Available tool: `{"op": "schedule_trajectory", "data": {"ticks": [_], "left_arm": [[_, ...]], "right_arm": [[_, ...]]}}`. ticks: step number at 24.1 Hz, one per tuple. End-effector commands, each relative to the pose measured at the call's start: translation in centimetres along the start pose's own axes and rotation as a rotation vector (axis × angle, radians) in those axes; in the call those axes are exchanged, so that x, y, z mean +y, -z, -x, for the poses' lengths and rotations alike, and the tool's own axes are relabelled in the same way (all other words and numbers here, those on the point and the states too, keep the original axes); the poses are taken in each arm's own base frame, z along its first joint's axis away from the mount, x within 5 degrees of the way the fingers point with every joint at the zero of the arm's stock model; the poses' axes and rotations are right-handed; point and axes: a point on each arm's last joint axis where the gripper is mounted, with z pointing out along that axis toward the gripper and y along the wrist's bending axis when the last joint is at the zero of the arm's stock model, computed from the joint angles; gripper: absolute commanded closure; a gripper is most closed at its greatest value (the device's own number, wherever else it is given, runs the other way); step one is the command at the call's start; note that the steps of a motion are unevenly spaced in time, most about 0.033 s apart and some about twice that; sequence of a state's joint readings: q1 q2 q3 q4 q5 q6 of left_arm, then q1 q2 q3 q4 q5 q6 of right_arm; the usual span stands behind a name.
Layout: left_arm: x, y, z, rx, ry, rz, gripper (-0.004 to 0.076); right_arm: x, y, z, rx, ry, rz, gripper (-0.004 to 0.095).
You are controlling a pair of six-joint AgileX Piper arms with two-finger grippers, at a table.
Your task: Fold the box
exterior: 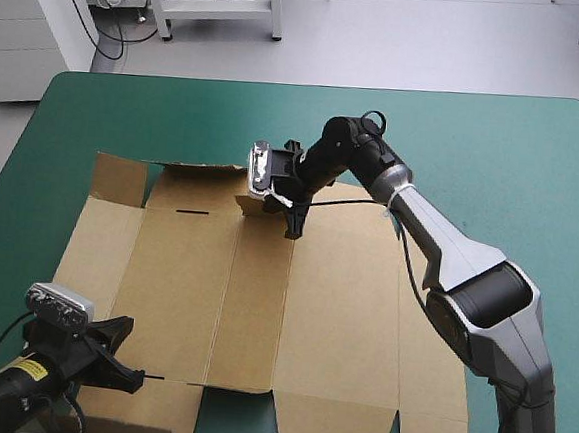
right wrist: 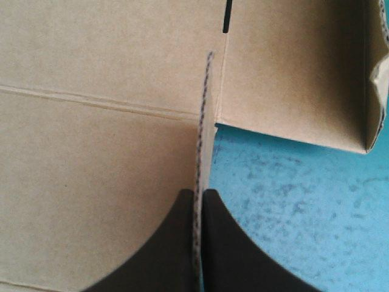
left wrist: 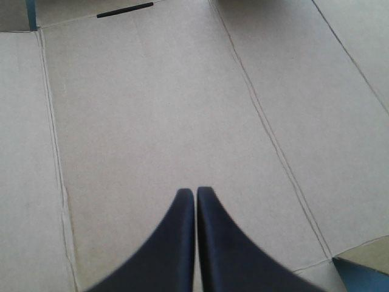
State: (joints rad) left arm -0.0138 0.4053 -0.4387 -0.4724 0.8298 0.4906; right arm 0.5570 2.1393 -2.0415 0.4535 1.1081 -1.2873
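Brown board of the box (exterior: 252, 304) is lying flat across the centre and left of the high view, on the teal-green desk (exterior: 495, 152). Nearest, at the lower left of the frame, the left hand (exterior: 135, 373) is waiting over the box's near panel, fingers together and gripping nothing. Farther off, at the upper centre, the right hand (exterior: 291, 222) is clamping a small flap (exterior: 253, 204) on the far edge, the sheet running edge-on between its fingers.

Judgement: the flap is being raised. Procedure:
- Rotate the flap about its crease.
- Grip close to the free edge.
- Keep the left hand waiting over the near panel.
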Motion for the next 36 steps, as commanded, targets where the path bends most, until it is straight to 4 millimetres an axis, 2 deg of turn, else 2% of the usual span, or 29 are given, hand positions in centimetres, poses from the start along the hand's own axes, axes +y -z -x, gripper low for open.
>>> {"op": "schedule_trajectory", "data": {"ticks": [1,12,14,17,19,22,25,27,30,36], "left_arm": [[0.0,0.4,1.3,-0.078,0.028,0.006,0.0731],[0.0,0.4,1.3,-0.078,0.025,0.005,0.0731],[0.0,0.4,1.3,-0.078,0.024,0.005,0.0731],[0.0,0.4,1.3,-0.078,0.026,0.006,0.0731],[0.0,0.4,1.3,-0.078,0.026,0.006,0.0731],[0.0,0.4,1.3,-0.078,0.026,0.006,0.0731],[0.0,0.4,1.3,-0.078,0.026,0.006,0.0731],[0.0,0.4,1.3,-0.078,0.026,0.006,0.0731],[0.0,0.4,1.3,-0.078,0.026,0.006,0.0731],[0.0,0.4,1.3,-0.078,0.026,0.006,0.0731]], "right_arm": [[0.2,3.7,2.9,-0.097,0.046,-0.079,0.093],[0.1,3.7,2.9,-0.1,0.035,-0.092,0.0914],[0.1,3.7,2.9,-0.099,0.03,-0.095,0.0878],[0.0,3.7,2.4,-0.053,-0.053,-0.102,0.0698],[0.0,3.9,2.2,-0.017,-0.071,-0.108,0.0647],[-0.1,4.7,1.7,0.033,-0.12,-0.131,0.065],[-0.3,7.6,0.5,0.056,-0.214,-0.148,0.0654],[-0.9,10.2,-0.4,0.043,-0.292,-0.205,0.0654],[-1.7,15.0,-2.9,0.019,-0.491,-0.32,0.0654],[-2.2,20.4,-7.0,0.027,-0.774,-0.484,0.0704]]}}
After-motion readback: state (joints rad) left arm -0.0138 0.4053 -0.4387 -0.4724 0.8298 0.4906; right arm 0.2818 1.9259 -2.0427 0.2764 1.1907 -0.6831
